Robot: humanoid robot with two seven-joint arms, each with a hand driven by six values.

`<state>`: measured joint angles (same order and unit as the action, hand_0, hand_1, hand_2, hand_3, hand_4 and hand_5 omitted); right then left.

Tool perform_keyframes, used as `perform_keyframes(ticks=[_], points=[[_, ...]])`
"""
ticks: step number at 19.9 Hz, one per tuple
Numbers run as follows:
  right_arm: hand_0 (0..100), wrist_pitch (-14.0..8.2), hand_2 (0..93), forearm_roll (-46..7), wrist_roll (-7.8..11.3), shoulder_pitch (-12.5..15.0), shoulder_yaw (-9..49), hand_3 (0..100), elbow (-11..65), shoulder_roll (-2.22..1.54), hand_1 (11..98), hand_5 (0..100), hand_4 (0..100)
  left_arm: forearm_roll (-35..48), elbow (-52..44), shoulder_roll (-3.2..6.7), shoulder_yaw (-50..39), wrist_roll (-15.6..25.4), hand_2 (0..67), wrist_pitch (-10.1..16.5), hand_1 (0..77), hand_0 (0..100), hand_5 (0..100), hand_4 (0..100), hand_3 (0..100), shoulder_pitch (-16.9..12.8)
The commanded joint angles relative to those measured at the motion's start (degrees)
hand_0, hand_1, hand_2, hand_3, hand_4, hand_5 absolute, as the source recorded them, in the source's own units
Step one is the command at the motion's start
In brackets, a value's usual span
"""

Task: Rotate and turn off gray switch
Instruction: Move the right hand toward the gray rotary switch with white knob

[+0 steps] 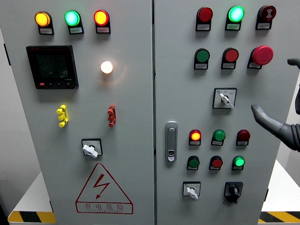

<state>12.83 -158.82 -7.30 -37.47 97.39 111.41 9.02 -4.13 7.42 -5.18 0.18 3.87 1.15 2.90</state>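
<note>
The right hand (276,124) enters from the right edge with its fingers extended and grasping nothing, level with and near the gray switch (225,99) on the upper right door of the control cabinet (136,117), but not touching it. The switch lever points down and to the right. Advance the hand leftward until the thumb and fingertips bracket the lever, close on it squarely, then rotate about the switch axis without pushing sideways. Keep clear of the red emergency button (262,55) above. The left hand is not visible.
</note>
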Motion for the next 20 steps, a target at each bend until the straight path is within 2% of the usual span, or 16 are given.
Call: perform_keyframes(ticks=[1,4,9,12,15,20], points=[[0,-0.2,24.0,0.0,-0.09,-0.2,0.0,100,-0.5,0.12,39.3,100,94,0.0,0.0,0.00,0.0,0.0,13.2,0.0,0.0,0,12,9,18,0.0],[0,-0.2,24.9,0.0,-0.26,-0.6,-0.3,100,-1.0,0.12,39.1,100,94,0.0,0.0,0.00,0.0,0.0,13.2,0.0,0.0,0,12,10,18,0.0],[0,-0.3,39.3,-0.1,-0.79,-1.8,-0.5,100,-3.1,0.21,37.8,100,95,0.0,0.0,0.00,0.0,0.0,13.2,0.0,0.0,0,12,10,18,0.2],[0,-0.3,43.2,0.0,-2.37,-2.6,-1.0,99,-4.2,0.12,37.4,100,95,0.0,0.0,0.00,0.0,0.0,13.2,0.0,0.0,0,12,10,18,0.2],[0,-0.5,47.2,0.1,-2.90,-2.9,-1.4,99,-5.2,0.03,36.6,100,95,0.0,0.0,-0.09,0.0,0.0,13.2,0.0,0.0,0,12,10,18,0.2],[0,-0.7,53.2,0.3,-5.09,-3.3,-3.0,98,-7.0,0.03,35.7,100,95,0.0,0.0,-0.09,-0.1,0.0,13.2,0.0,0.0,0,12,10,18,0.2]])
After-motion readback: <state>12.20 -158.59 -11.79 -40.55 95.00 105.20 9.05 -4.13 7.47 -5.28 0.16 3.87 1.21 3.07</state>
